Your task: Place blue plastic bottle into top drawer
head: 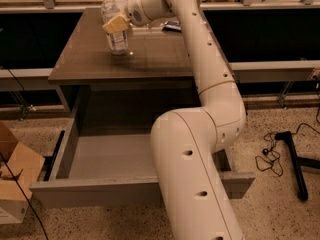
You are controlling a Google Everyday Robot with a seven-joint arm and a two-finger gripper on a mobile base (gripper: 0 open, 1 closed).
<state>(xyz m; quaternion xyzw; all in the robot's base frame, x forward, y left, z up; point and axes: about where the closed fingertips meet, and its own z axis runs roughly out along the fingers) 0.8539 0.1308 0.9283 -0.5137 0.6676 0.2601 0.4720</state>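
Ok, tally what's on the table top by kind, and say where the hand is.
Clear plastic bottle with white cap: 1
Flat dark packet: 1
White bowl: 1
Total: 3
Hand: against the bottle's upper half, above the brown table top.

1. The brown-topped table (155, 59) has a dark wood-grain top, bare over most of its middle and near edge.
2. The blue plastic bottle (118, 40) stands upright on the top, at about 10 o'clock from its centre and near the left edge.
3. The gripper (116, 24) is at the bottle's upper body, its fingers clasped on it below the white cap.
4. A flat dark packet (171, 26) lies on the top at about 1 o'clock, by the far edge and well apart from the bottle.
5. Under the top, the top drawer (100, 191) is pulled out toward 6 o'clock.
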